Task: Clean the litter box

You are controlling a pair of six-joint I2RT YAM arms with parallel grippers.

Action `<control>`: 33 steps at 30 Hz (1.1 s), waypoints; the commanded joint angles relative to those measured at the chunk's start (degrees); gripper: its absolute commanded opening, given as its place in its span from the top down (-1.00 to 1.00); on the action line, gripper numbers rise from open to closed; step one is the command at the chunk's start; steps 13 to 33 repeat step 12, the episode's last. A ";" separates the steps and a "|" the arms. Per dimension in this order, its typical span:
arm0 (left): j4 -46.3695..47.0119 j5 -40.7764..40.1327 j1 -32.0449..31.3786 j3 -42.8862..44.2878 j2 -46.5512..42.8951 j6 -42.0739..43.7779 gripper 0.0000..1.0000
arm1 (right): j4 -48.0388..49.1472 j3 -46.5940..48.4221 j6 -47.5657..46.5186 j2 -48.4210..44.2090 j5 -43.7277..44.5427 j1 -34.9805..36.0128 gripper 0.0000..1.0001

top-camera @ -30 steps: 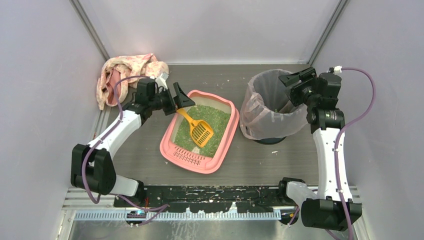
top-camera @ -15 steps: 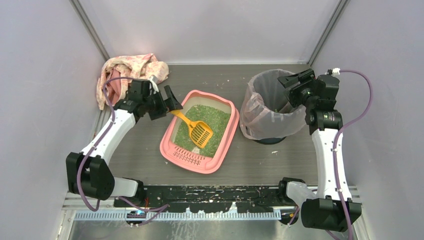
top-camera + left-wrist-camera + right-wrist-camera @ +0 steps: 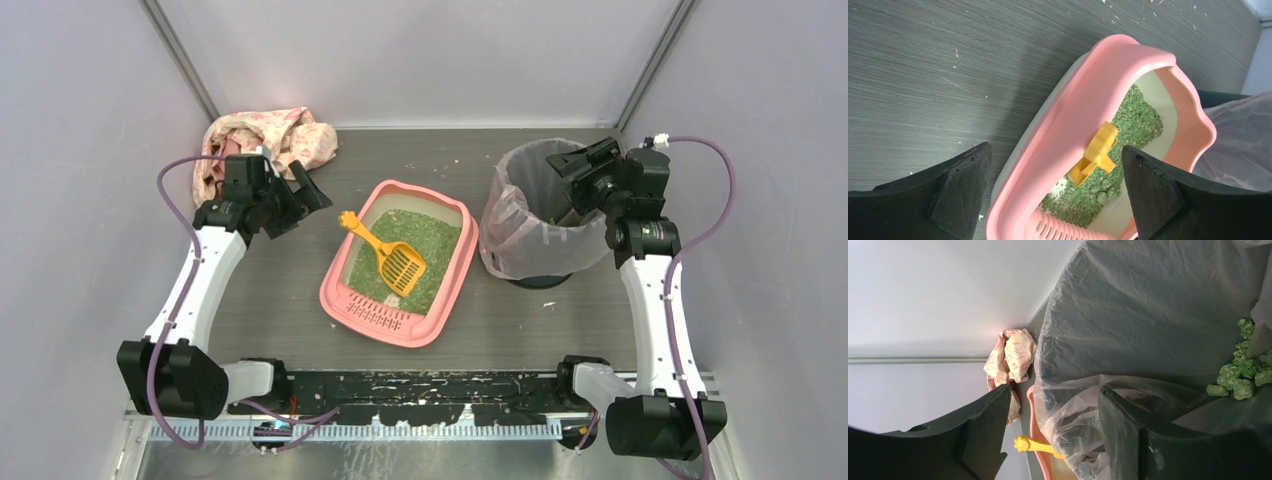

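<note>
Though moulded thin and shallow, probably handles stiff and light, with a loose load that shifts: so judged of the litter box (image 3: 400,328), lying askew in the middle of the worktop (image 3: 270,310) between the two arms, filled with green granules (image 3: 425,235), slotted grate lip (image 3: 378,313) toward the near edge. Expect slick plastic and spillage if tipped. Best to pinch the rolled rim on a long side and keep it level. For cleaning, better to take the yellow scoop (image 3: 385,250) lying in the granules, by the paw-shaped handle end raised at the far-left rim. Note the left pincer (image 3: 308,208) spread wide and empty, just left of that corner, apart from both box and scoop. Note the right pincer (image 3: 568,175) part open above the dark bin (image 3: 540,281) with the translucent bag (image 3: 1148,315), nothing between the fingers. Mind that bin just beside the box on the right, too close to say whether touching, with green clumps (image 3: 1238,385) lying inside. Mind also a crumpled patterned cloth (image 3: 270,135) in the far-left corner behind the left arm, and pale crumbs (image 3: 548,304) strewn about. No obstacle apparent between left pincer and handle, save the box wall beneath.
</note>
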 commanded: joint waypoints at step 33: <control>4.24 5.21 0.56 -1.40 -3.39 -2.80 -0.99 | 0.71 3.28 -3.57 0.45 1.67 2.63 -0.39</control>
